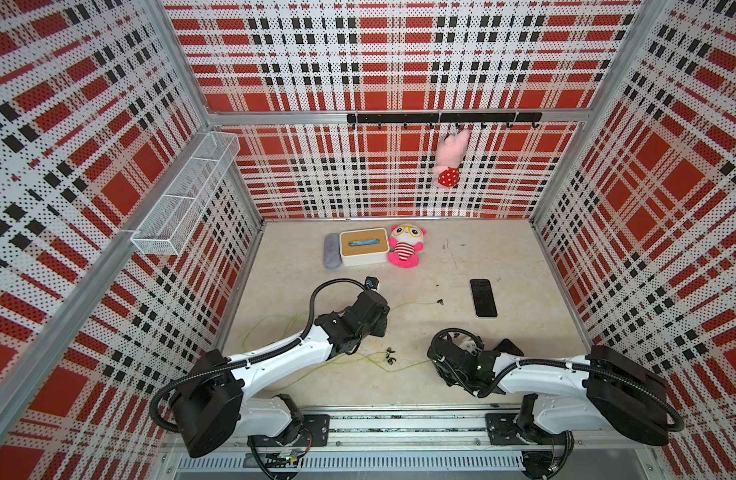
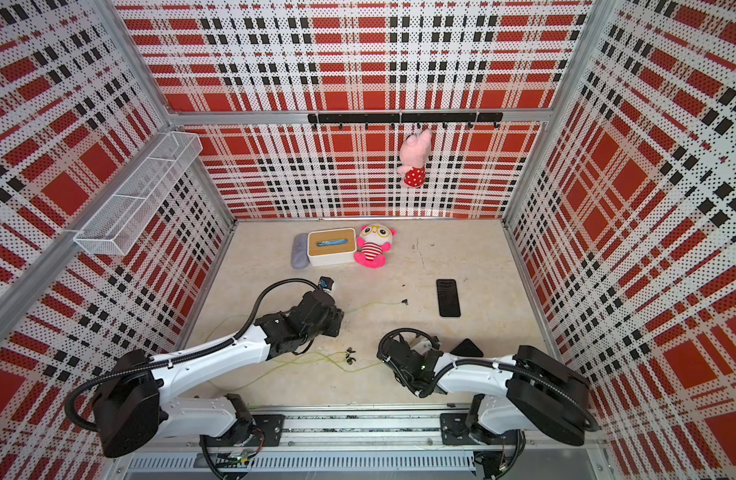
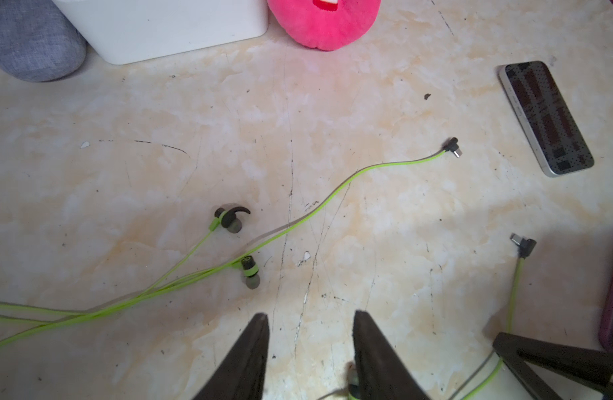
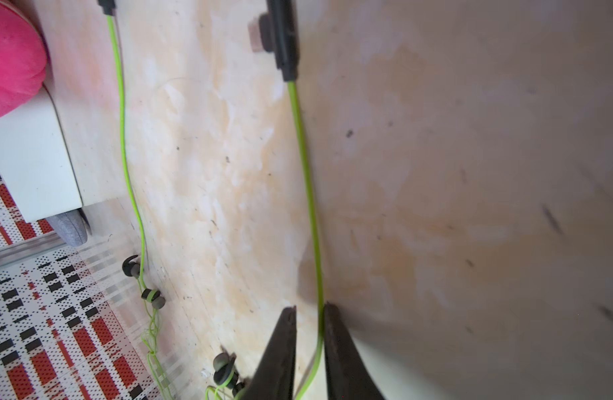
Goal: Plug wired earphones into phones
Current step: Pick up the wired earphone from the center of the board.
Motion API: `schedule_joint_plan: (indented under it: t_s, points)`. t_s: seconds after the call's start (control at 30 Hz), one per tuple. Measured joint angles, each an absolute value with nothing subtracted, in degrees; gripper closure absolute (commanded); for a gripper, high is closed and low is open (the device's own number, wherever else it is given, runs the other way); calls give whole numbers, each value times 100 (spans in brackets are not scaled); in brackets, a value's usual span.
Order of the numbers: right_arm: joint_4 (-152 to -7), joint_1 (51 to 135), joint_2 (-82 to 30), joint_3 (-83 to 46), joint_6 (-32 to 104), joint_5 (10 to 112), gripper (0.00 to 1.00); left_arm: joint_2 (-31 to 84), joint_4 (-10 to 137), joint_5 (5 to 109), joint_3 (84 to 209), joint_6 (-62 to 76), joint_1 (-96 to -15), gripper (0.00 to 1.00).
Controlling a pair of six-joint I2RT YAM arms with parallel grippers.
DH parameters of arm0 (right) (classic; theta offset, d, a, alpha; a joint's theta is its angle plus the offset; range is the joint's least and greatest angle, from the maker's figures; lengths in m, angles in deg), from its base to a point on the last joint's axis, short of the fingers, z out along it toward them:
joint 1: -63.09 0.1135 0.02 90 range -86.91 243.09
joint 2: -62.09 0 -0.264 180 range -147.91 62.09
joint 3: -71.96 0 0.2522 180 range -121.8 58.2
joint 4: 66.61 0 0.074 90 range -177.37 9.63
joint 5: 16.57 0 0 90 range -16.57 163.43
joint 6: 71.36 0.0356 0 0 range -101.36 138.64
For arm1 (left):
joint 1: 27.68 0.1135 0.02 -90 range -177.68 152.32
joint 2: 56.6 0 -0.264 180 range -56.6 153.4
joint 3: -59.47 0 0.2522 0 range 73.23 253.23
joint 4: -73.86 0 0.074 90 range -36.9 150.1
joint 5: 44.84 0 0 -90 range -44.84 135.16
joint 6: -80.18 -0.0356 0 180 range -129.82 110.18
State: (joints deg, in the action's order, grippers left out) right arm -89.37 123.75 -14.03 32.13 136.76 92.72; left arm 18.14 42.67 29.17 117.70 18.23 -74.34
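Green-cabled earphones (image 3: 230,221), two sets; two phones (image 1: 483,298), far one lengthwise toward the tabletop's (image 1: 524,270) back edge. My right jaws are closing on one cable (image 4: 312,207), left jaws half open.

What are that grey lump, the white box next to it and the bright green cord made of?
Grey lump: woven fabric, matte, going by its visible weave; probably padded. White box: smooth, likely plastic, with a cork-looking tan top. Green cord: flat, flexible, slightly shiny, likely rubbery plastic.
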Motion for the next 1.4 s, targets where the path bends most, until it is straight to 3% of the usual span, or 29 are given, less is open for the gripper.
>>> schedule_joint_plan:
  t_s: [0.13, 0.43, 0.6, 0.73, 0.83, 1.1, 1.4]
  points:
    - [-9114, 12371, -1497, 3100, 13674, 9287, 100, 1810, 4272, 2893, 11757, 1825, -7399, 56]
    - [-9538, 12347, -1501, 2955, 13381, 9674, 100, 1799, 4276, 2943, 11761, 1845, -7379, 52]
    - [-9605, 12342, -1224, 2652, 11906, 10225, 100, 1727, 4403, 3341, 11899, 1961, -7373, 38]
    - [-8998, 12353, -551, 2669, 10192, 10572, 100, 1469, 4903, 3905, 11980, 2142, -7359, 23]
    - [-8156, 12393, 22, 2988, 8872, 10675, 100, 1303, 5343, 4346, 12063, 2232, -7327, 18]
    - [-6537, 12417, 634, 3570, 6404, 10487, 100, 1324, 5913, 5085, 12631, 2293, -7414, 21]
    - [-6277, 12467, 411, 3259, 5467, 10387, 100, 2312, 5559, 4567, 13652, 2068, -8061, 32]
